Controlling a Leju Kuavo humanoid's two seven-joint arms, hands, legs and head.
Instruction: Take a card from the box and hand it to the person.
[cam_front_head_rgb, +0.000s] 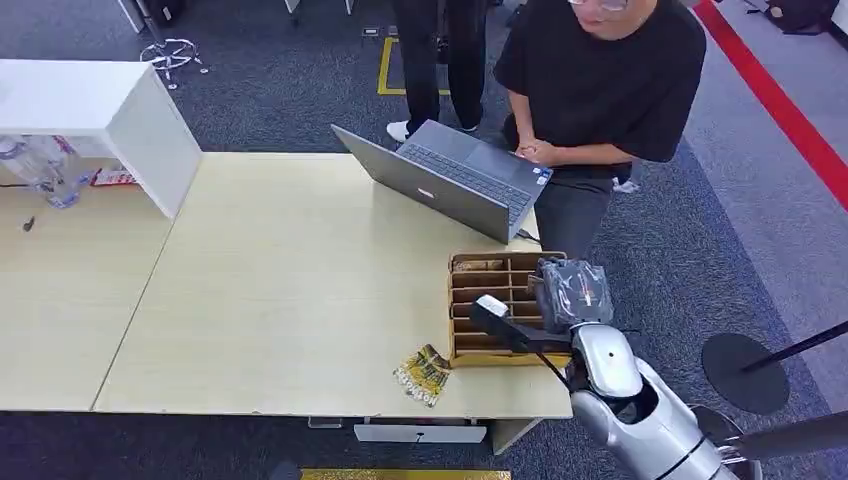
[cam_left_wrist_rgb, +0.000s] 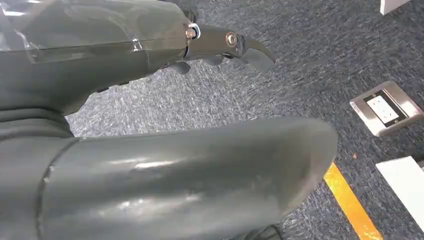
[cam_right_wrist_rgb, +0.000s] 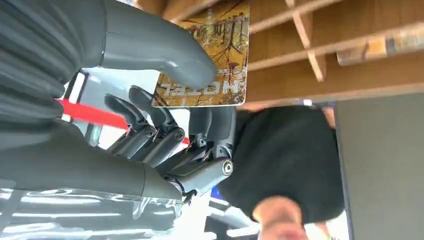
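The right robot hand (cam_right_wrist_rgb: 165, 100) pinches a yellow-brown card (cam_right_wrist_rgb: 210, 55) between thumb and fingers, right at the wooden box (cam_front_head_rgb: 480, 300) with its slotted compartments. The box sits on the desk (cam_front_head_rgb: 290, 290) near the right front corner. Loose cards (cam_front_head_rgb: 424, 374) lie on the desk just beside it. An open laptop (cam_front_head_rgb: 450, 180) stands behind, and a person (cam_front_head_rgb: 600, 80) in black waits beyond. The left robot hand (cam_left_wrist_rgb: 220, 47) hangs above carpet, fingers loosely curled, holding nothing.
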